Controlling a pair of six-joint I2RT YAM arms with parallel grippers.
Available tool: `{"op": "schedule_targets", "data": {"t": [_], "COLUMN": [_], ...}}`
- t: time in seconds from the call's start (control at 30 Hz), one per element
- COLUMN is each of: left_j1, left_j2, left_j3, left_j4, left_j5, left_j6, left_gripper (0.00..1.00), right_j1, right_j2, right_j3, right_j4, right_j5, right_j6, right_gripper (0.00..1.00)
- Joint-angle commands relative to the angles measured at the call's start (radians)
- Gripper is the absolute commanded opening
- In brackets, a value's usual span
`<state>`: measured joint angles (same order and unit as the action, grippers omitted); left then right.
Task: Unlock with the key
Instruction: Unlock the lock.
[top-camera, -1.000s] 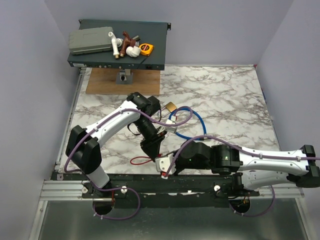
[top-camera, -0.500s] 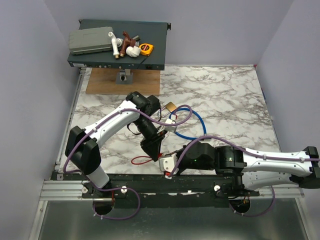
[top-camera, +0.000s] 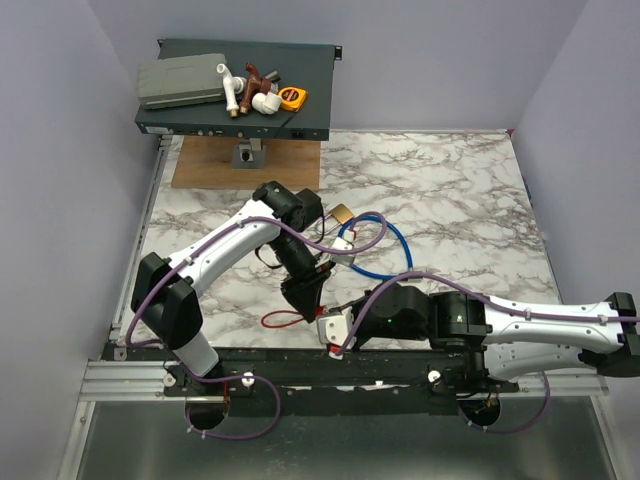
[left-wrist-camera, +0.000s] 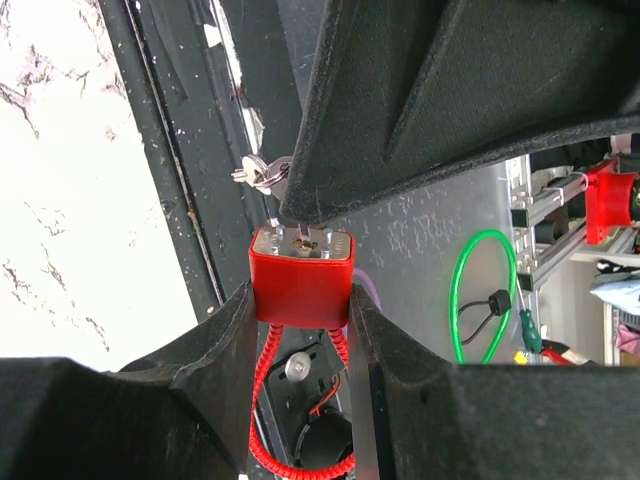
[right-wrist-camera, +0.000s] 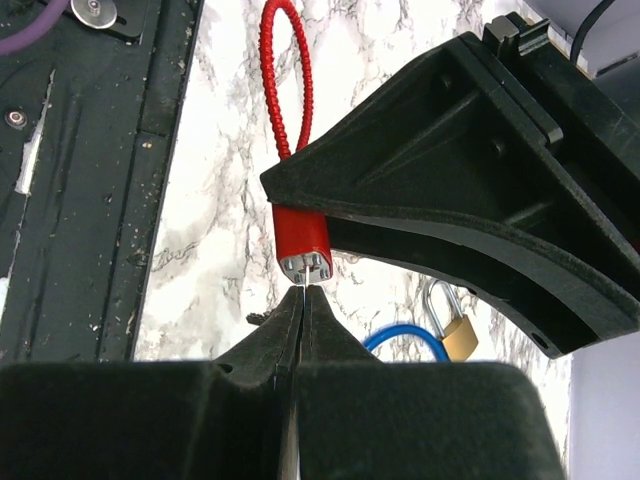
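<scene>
A small red lock (left-wrist-camera: 302, 285) with a red cable loop (right-wrist-camera: 290, 80) sits clamped between the fingers of my left gripper (left-wrist-camera: 300, 310), above the table's near edge. The key (right-wrist-camera: 303, 285) is a thin silver blade pinched in my shut right gripper (right-wrist-camera: 303, 296), its tip in the keyhole on the lock's silver face. Beside the lock hang spare silver keys (left-wrist-camera: 262, 175). In the top view the left gripper (top-camera: 303, 293) and the right gripper (top-camera: 326, 325) meet tip to tip, with the red loop (top-camera: 280, 320) trailing left.
A brass padlock (top-camera: 342, 212) and a blue cable (top-camera: 385, 250) lie on the marble behind the grippers. At the back left, a wooden board (top-camera: 200, 165) lies under a dark rack unit (top-camera: 310, 100) that carries several tools. The black front rail (top-camera: 400, 365) runs close below the grippers.
The right arm has shifted slightly to the right at the lock. Both grips look the same throughout.
</scene>
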<state>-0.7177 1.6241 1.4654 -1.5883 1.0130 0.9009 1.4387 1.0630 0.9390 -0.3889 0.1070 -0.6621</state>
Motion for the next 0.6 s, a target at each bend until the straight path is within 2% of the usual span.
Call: {"op": "schedule_targets", "data": {"t": [0.0, 0.57], "left_j1": [-0.021, -0.025], "left_j2": [0.01, 0.044], "left_j3": [0.064, 0.113], "left_j4": [-0.034, -0.034], "left_j5": [0.084, 0.093], "left_j6": [0.009, 0.011], "left_gripper": [0.0, 0.0], "right_j1": [0.01, 0.013], "right_j2": [0.03, 0.006], "right_j3": [-0.007, -0.037], "right_j4": [0.064, 0.113], "right_j5": [-0.053, -0.053], "right_j6": [-0.023, 0.002], "right_gripper": [0.01, 0.01]}}
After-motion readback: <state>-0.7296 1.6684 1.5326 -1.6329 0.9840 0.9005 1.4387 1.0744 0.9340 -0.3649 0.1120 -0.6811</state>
